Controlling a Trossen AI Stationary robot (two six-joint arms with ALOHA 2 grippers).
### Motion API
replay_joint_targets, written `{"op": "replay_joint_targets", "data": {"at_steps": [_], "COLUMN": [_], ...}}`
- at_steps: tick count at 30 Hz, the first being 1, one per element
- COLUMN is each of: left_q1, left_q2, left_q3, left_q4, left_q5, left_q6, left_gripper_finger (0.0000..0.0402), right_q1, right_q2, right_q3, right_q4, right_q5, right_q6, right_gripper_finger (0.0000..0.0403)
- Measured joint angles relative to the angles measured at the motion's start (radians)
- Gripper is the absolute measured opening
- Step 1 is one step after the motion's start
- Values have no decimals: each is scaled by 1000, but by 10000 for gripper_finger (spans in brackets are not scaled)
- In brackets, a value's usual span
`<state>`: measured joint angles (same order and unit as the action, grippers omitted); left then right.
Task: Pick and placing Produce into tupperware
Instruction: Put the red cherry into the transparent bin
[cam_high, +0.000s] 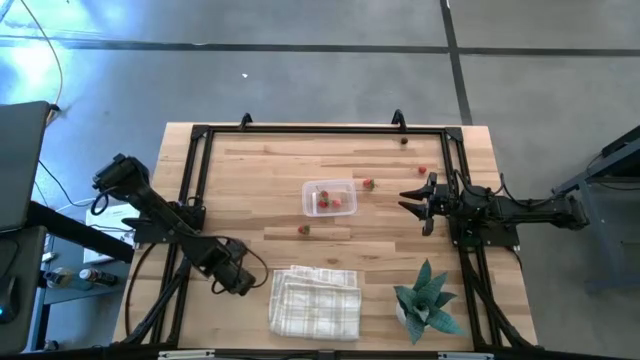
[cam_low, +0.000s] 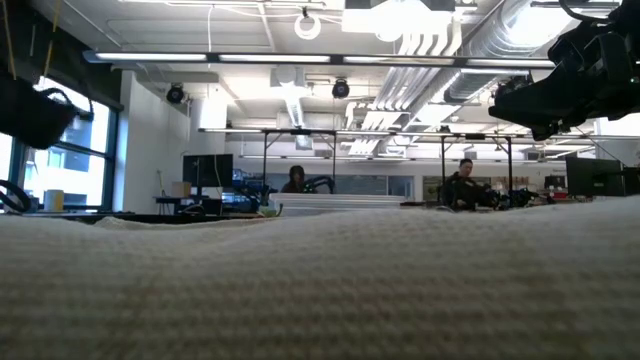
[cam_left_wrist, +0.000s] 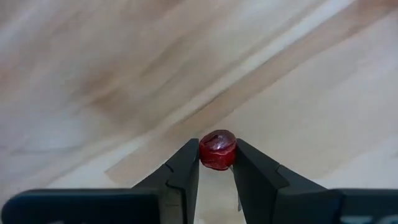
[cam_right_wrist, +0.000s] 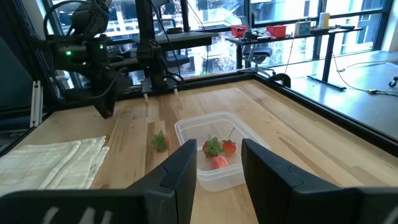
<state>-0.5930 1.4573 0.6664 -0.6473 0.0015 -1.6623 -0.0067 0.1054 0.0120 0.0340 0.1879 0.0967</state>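
Left hand (cam_left_wrist: 217, 167) is clamped on a red berry (cam_left_wrist: 217, 150) just above the surface (cam_left_wrist: 124, 74). Lift straight, carry to the clear tub (cam_high: 329, 197) ahead, release low. Right hand (cam_right_wrist: 219, 168) waits, fingers apart, tub just ahead.

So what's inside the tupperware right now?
The tupperware holds three red produce pieces, one with a green top. Its near wall, behind the right claw, may hide more.
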Motion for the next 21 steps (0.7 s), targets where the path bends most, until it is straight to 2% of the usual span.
{"op": "replay_joint_targets", "data": {"at_steps": [5, 9, 16, 21], "left_q1": [14, 64, 221, 383], "left_q2": [-29, -39, -39, -40], "left_q3": [42, 118, 322, 494], "left_q4": [-4, -3, -5, -5], "left_q5": [-34, -98, -181, -182], "left_q6": [32, 133, 478, 763], "left_gripper_finger": [83, 83, 83, 83], "right_q1": [0, 0, 0, 0], "right_q2": [0, 0, -1, -1], "right_q3": [0, 0, 0, 0], "right_q4": [0, 0, 0, 0], "right_q5": [0, 0, 0, 0], "right_q6": [0, 0, 0, 0], "right_gripper_finger": [117, 117, 117, 117]}}
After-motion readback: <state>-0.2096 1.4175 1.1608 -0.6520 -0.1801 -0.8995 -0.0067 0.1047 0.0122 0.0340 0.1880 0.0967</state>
